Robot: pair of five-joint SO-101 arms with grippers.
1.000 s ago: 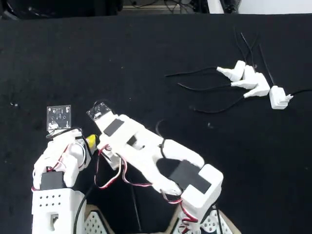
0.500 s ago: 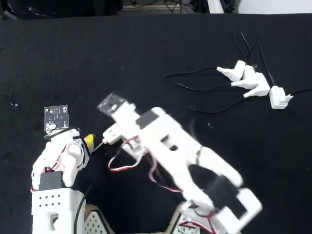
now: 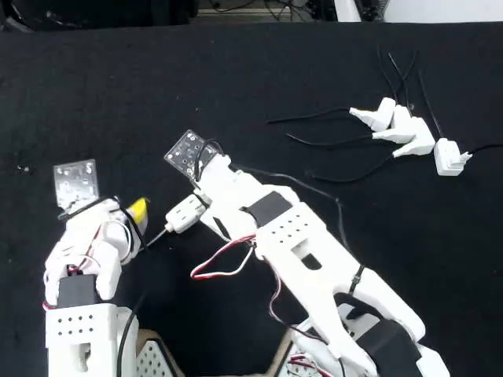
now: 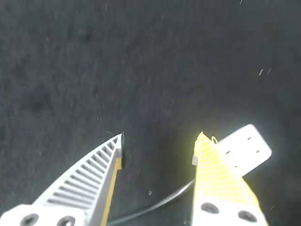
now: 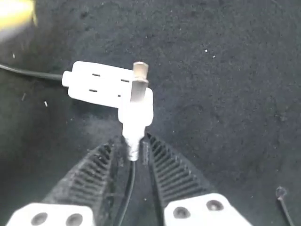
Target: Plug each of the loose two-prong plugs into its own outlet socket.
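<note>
My right gripper [image 5: 134,141] is shut on a white two-prong plug [image 5: 136,110]. The prongs point away from the gripper, and the plug's black cable runs back between the fingers. Just left of the prongs lies a white outlet block [image 5: 101,84], slots facing up, apart from the plug. In the high view this outlet block [image 3: 186,212] sits beside the right gripper [image 3: 201,185], between the two arms. My left gripper [image 4: 160,141] hangs open over bare cloth, one grey finger and one yellow finger [image 4: 218,179]. The outlet block [image 4: 247,148] shows behind the yellow finger.
Several loose white plugs [image 3: 405,129] with black cables lie at the far right of the black table [image 3: 236,71], next to a white adapter [image 3: 449,155]. A grey cable [image 3: 153,236] runs from the outlet block toward the left arm's base.
My right arm has swung right and stretched forward, carrying its wrist farther away and uncovering the outlet block. My left gripper has shifted slightly to the left.
</note>
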